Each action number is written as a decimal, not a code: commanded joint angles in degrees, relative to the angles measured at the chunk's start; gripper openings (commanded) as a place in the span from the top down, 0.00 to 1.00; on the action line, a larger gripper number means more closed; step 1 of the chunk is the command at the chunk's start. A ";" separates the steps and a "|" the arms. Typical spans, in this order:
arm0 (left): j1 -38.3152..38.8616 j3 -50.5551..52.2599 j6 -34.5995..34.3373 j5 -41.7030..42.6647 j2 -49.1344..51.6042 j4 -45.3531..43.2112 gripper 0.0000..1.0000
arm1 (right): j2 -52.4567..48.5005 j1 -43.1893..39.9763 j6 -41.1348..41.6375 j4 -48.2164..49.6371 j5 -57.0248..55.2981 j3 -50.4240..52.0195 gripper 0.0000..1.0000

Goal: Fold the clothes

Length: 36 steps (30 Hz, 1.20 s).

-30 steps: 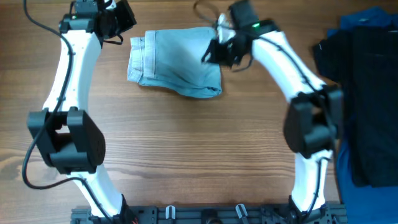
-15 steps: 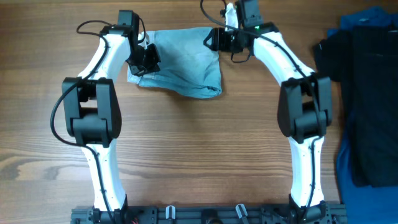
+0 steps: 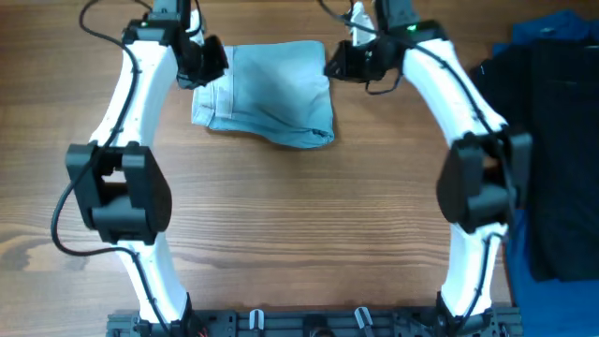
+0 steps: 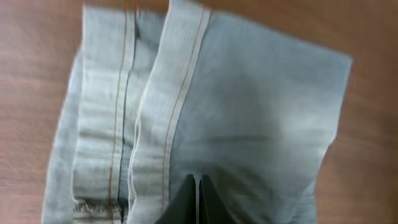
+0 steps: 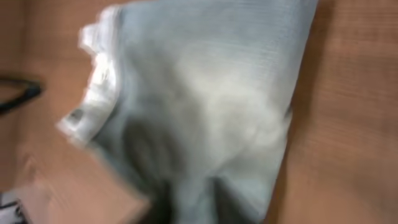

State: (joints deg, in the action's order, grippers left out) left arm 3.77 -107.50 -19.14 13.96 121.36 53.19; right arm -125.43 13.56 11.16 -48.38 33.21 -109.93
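Note:
The light blue denim shorts (image 3: 271, 94) lie folded flat at the back middle of the wooden table. My left gripper (image 3: 206, 62) hovers at their upper left corner. In the left wrist view its fingers (image 4: 198, 185) are shut and empty, well above the cloth (image 4: 249, 106), with the stitched hems to the left. My right gripper (image 3: 339, 65) is at the shorts' upper right corner. The right wrist view is blurred. Its fingers (image 5: 193, 202) look apart over the cloth (image 5: 205, 93), holding nothing I can see.
A black garment (image 3: 543, 140) lies on a dark blue cloth (image 3: 552, 28) along the table's right edge. Bare wood (image 3: 299, 225) fills the middle and front. Cables trail behind both wrists at the back edge.
My left gripper has drawn back from the shorts' left edge to their upper left corner. My right gripper has shifted slightly right, off the top right corner. The shorts lie flat.

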 commanded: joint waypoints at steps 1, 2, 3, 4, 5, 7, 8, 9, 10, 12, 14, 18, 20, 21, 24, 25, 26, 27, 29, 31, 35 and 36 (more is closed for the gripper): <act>0.39 0.02 0.72 -1.64 3.43 -0.52 0.96 | 0.68 0.70 -2.62 -3.98 1.05 1.25 0.96; 0.66 0.02 0.72 -1.62 4.83 -0.92 0.96 | 0.48 1.05 -3.69 -4.15 1.14 2.75 0.96; 0.85 0.04 0.70 -1.62 5.88 -1.09 0.96 | 0.35 1.46 -3.69 -3.87 0.92 4.59 0.96; 1.03 0.04 0.70 -1.62 7.39 -1.09 0.96 | 0.15 2.10 -3.69 -2.73 0.92 7.13 0.96; 1.18 0.04 0.72 -1.64 8.48 -1.07 0.96 | 0.15 2.69 -3.67 -0.76 0.92 9.77 0.96; 1.29 0.04 0.72 -1.64 10.29 -1.07 0.96 | 0.15 4.04 -3.50 4.28 0.92 15.39 0.96; 1.27 0.04 0.72 -1.66 11.17 -1.07 0.96 | 0.15 4.74 -3.45 7.78 0.92 18.71 0.95; 1.27 0.04 0.72 -1.68 11.58 -1.05 0.96 | 0.15 5.22 -3.34 10.05 0.94 20.83 0.94; 1.27 0.04 0.74 -1.88 11.89 -1.01 0.96 | 0.15 5.53 -2.05 12.17 0.83 23.04 0.92; 1.27 0.02 0.74 -2.05 11.98 -0.83 0.96 | 0.15 5.60 -0.20 14.95 0.72 26.21 0.92; 1.14 -0.11 0.74 -2.05 10.56 -1.88 0.96 | 0.33 5.18 -0.50 14.43 0.74 26.40 0.95; 0.39 -1.40 0.72 -3.93 4.63 -2.47 0.96 | 1.90 3.08 -0.52 12.24 1.79 24.59 0.96; -0.07 -1.40 0.68 -8.41 2.08 -2.84 0.95 | 3.72 0.87 -0.68 10.25 1.77 23.87 0.96; -0.44 -1.40 0.72 -10.82 1.14 -2.97 0.80 | 5.42 -1.18 -0.66 9.29 1.77 23.87 0.96; -1.62 -1.03 2.34 -12.55 1.46 -2.58 0.16 | 9.57 -7.78 -0.63 5.75 1.75 23.87 0.68; -1.86 -0.22 2.54 -12.57 2.14 -2.80 0.00 | 10.69 -11.13 -0.66 4.07 1.75 23.87 0.49; -1.92 0.09 4.39 -12.33 3.10 -2.78 0.00 | 10.93 -13.70 -0.66 2.89 1.75 23.87 0.42; -1.92 0.09 5.92 -12.31 4.13 -2.56 0.00 | 10.93 -15.56 -0.63 1.99 1.75 23.91 0.39; -1.92 0.61 7.54 -11.69 6.21 -2.58 0.00 | 10.88 -18.73 -0.66 0.66 0.79 24.28 0.36; -1.90 0.68 10.27 -8.24 8.68 -2.51 0.00 | 10.88 -20.81 -0.68 -0.50 -1.03 24.28 0.35; -1.92 0.68 11.47 -4.15 12.04 -2.64 0.00 | 10.88 -22.12 -0.68 -1.42 -4.28 24.30 0.32; -1.92 0.68 11.47 -4.15 12.76 -2.64 0.00 | 10.88 -22.10 -0.63 -1.42 -4.98 24.30 0.29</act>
State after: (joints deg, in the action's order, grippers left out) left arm 1.85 -107.26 -9.82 7.33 132.38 50.57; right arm -115.11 -8.51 10.61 -49.71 30.96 -85.43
